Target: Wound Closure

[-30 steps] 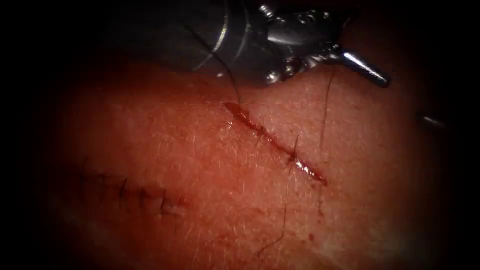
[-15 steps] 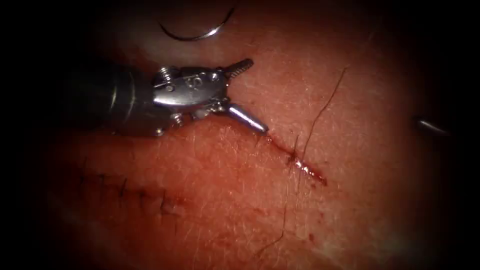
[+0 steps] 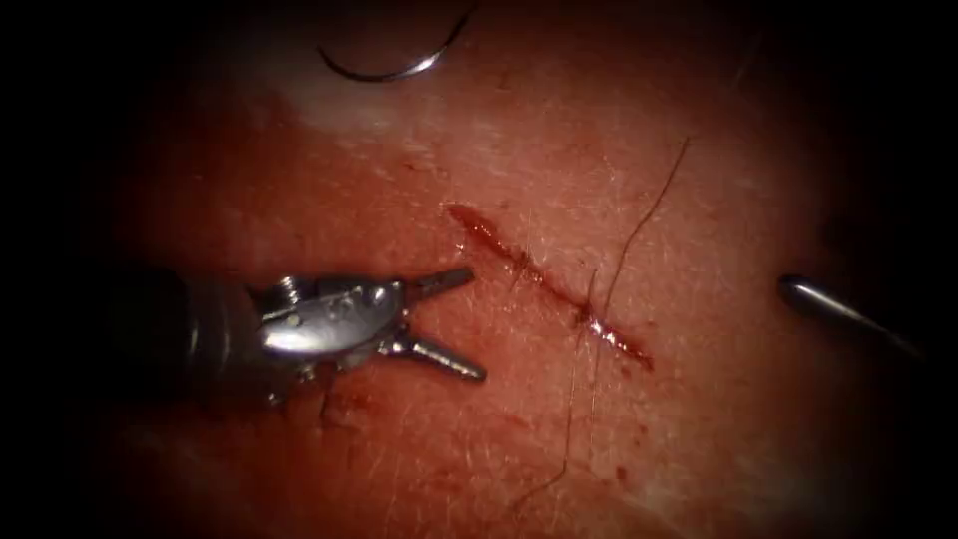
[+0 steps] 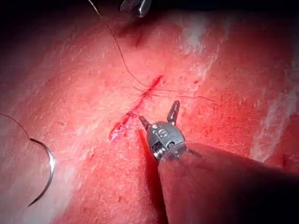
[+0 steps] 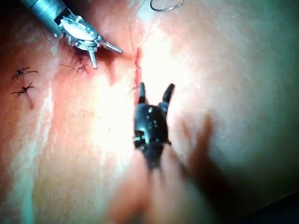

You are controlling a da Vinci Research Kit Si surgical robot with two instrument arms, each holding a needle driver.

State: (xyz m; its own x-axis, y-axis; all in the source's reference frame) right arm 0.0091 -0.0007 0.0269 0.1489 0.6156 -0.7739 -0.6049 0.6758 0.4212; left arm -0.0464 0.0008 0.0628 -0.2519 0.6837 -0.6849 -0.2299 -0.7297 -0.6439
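- Left tool (image 3: 454,324) sits left of the cut (image 3: 549,284), fingers apart, holding nothing.
- Right tool (image 5: 154,95) sits right of the cut, fingers apart, empty.
- Needle (image 3: 394,65) lies free on the tissue (image 3: 699,419), well above the cut.
- Thread (image 3: 639,225) crosses the cut; keep clear of it.

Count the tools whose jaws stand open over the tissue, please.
2. The left tool lies left of the cut, holding nothing. The right tool also holds nothing. The needle lies free on the tissue.
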